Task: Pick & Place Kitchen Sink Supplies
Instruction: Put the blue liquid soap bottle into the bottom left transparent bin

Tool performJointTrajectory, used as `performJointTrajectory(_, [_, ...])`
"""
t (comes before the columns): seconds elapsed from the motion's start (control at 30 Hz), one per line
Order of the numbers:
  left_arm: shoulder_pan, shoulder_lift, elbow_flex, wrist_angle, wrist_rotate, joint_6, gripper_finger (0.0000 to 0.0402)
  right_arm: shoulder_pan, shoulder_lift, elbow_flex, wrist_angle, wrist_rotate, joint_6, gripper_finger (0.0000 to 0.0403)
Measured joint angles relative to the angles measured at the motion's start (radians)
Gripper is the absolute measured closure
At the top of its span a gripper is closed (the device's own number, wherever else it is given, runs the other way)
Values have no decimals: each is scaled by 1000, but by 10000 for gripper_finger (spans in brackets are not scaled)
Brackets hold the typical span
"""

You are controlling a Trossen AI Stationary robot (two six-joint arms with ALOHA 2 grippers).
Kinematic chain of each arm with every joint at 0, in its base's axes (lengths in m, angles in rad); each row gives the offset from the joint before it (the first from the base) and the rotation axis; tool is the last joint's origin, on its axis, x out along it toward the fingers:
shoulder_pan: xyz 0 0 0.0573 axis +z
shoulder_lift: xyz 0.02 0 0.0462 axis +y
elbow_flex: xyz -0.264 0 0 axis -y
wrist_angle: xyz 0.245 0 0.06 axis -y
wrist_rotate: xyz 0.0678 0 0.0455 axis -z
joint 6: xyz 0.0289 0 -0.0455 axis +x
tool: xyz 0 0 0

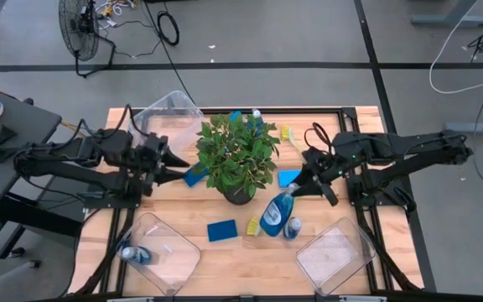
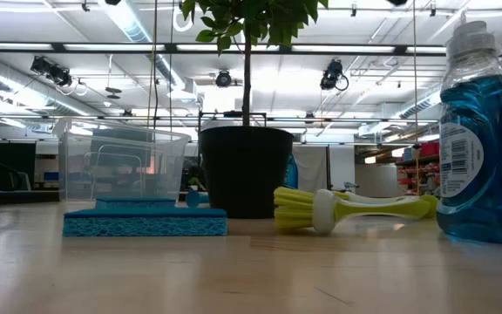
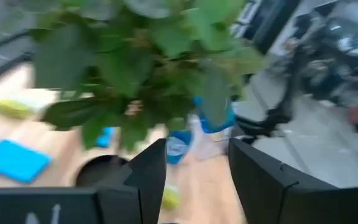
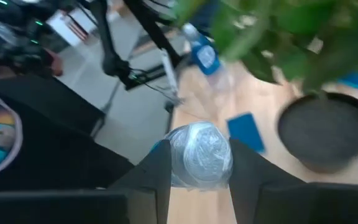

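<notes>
Right hand [image 1: 296, 190] clamped on blue bottle's [image 1: 277, 214] pale cap; left hand [image 1: 177, 173] empty, fingers apart.

The pale wooden worktop [image 1: 225, 260] with a black frame carries a leafy green plant in a black pot [image 1: 238, 158] at its middle. Around the pot lie flat blue rectangular sponges [image 1: 221, 231], a yellow-green long-handled dish brush [image 1: 253, 226] and small blue bottles with pale caps [image 1: 293, 227]. Three clear plastic bins [image 1: 334, 254] sit toward the corners; the one at the near left [image 1: 159, 250] holds a blue bottle [image 1: 134, 253].
</notes>
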Motion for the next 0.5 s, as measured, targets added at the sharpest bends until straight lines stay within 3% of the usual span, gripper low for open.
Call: performJointTrajectory(0.5, [-200, 62, 0, 156, 110, -139, 225, 197, 63, 1, 220, 194, 76, 291])
